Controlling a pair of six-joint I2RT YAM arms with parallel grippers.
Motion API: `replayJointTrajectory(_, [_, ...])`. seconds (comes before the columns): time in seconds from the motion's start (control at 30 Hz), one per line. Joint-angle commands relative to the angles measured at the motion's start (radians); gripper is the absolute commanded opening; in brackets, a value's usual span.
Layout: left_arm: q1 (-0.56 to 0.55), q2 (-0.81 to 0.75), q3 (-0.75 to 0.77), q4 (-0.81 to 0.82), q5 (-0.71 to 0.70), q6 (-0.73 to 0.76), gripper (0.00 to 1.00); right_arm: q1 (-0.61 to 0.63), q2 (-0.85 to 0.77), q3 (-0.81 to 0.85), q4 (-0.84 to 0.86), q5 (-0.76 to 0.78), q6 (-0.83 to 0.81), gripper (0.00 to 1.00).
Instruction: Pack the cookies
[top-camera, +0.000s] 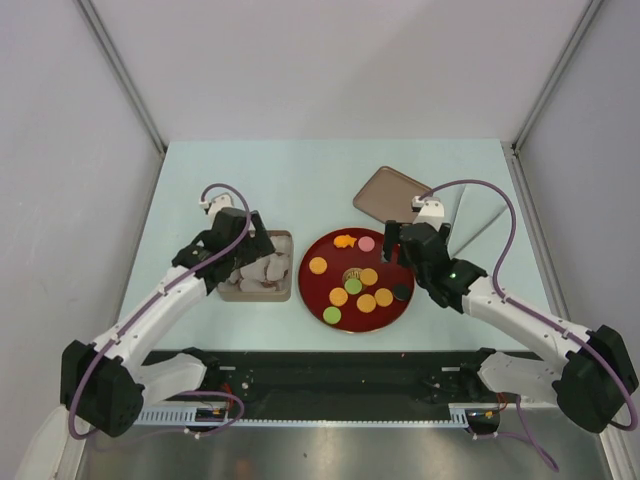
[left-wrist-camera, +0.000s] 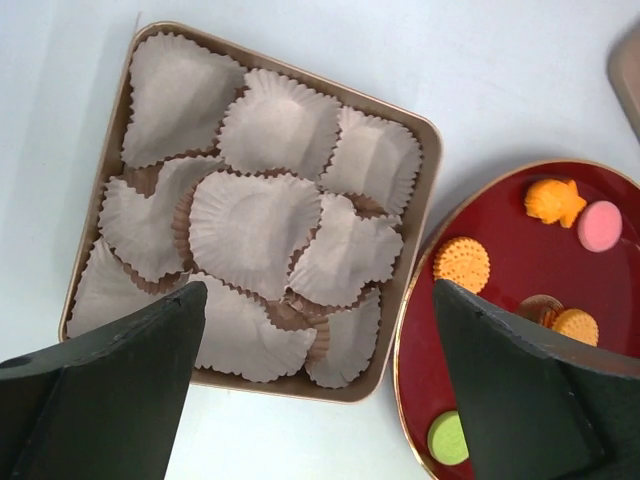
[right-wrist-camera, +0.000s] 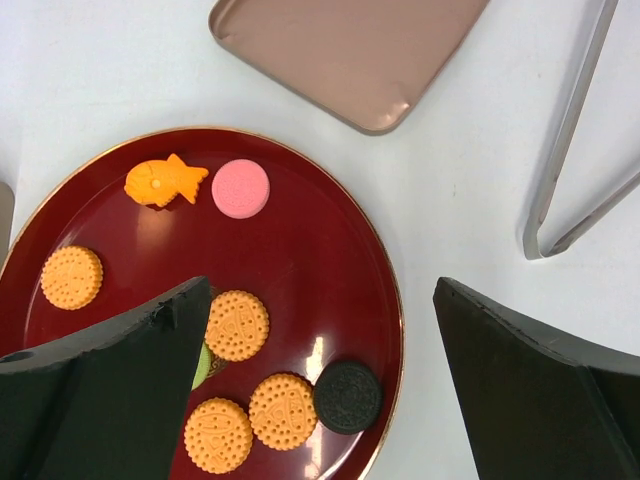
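Observation:
The cookies lie on a dark-red round plate (top-camera: 385, 262) mid-table: several orange rounds (right-wrist-camera: 237, 325), a fish-shaped orange piece (right-wrist-camera: 165, 182), a pink one (right-wrist-camera: 240, 188), a black one (right-wrist-camera: 347, 397) and two green ones (top-camera: 331, 315). My right gripper (right-wrist-camera: 320, 285) hangs open above the plate's (right-wrist-camera: 320, 250) right half, its left finger over the plate's back right edge, nothing between the fingers. My left gripper (left-wrist-camera: 318, 290) hangs open and empty above the back left part of the brown tray (left-wrist-camera: 279, 386) of pale paper cups (left-wrist-camera: 255, 225), one finger over the tray's back edge.
An empty brown tray (top-camera: 390, 193) lies tilted behind the plate. A pair of metal tongs (right-wrist-camera: 570, 150) lies at the back right. Grey walls close in the table's sides and back. Both arm bases stand on the black rail at the near edge.

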Motion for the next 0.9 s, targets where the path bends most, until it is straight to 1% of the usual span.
replayJointTrajectory(0.0, [-0.004, -0.047, -0.019, 0.101, 0.100, 0.062, 1.00, 0.000, 0.008, 0.041, -0.009, 0.028, 0.021, 1.00])
replayJointTrajectory(0.1, [-0.004, -0.072, -0.052, 0.138, 0.136, 0.079, 1.00, 0.002, 0.002, 0.038, 0.002, 0.033, -0.004, 1.00])
replayJointTrajectory(0.17, [-0.004, -0.089, -0.075, 0.154, 0.168, 0.091, 1.00, 0.002, -0.023, 0.033, 0.016, 0.007, -0.017, 1.00])
replayJointTrajectory(0.2, [-0.004, -0.093, -0.078, 0.159, 0.171, 0.093, 1.00, 0.002, -0.031, 0.032, 0.024, -0.025, -0.022, 1.00])
replayJointTrajectory(0.27, [-0.004, -0.092, -0.075, 0.149, 0.174, 0.099, 1.00, 0.002, -0.035, 0.035, 0.024, -0.038, -0.030, 1.00])
replayJointTrajectory(0.43, [-0.004, -0.034, -0.038, 0.081, 0.156, 0.113, 1.00, 0.003, -0.005, 0.056, -0.012, -0.015, -0.030, 1.00])
replayJointTrajectory(0.6, [-0.025, -0.012, -0.007, 0.032, 0.087, 0.125, 1.00, -0.001, 0.018, 0.075, -0.010, 0.062, -0.024, 1.00])
replayJointTrajectory(0.67, [-0.037, -0.010, 0.002, 0.021, 0.073, 0.125, 1.00, -0.016, 0.047, 0.090, -0.024, 0.065, -0.027, 1.00])
replayJointTrajectory(0.7, [-0.040, -0.010, 0.002, 0.021, 0.065, 0.125, 1.00, -0.029, 0.066, 0.116, -0.038, 0.047, -0.022, 1.00])
replayJointTrajectory(0.73, [-0.040, -0.010, 0.000, 0.026, 0.067, 0.120, 1.00, -0.073, 0.116, 0.130, -0.074, 0.016, -0.013, 1.00])
replayJointTrajectory(0.8, [-0.045, -0.007, -0.004, 0.032, 0.077, 0.117, 1.00, -0.113, 0.175, 0.159, -0.105, -0.086, -0.007, 0.98])
replayJointTrajectory(0.87, [-0.045, -0.009, -0.006, 0.035, 0.091, 0.116, 1.00, -0.110, 0.230, 0.170, -0.101, -0.119, -0.020, 0.97])
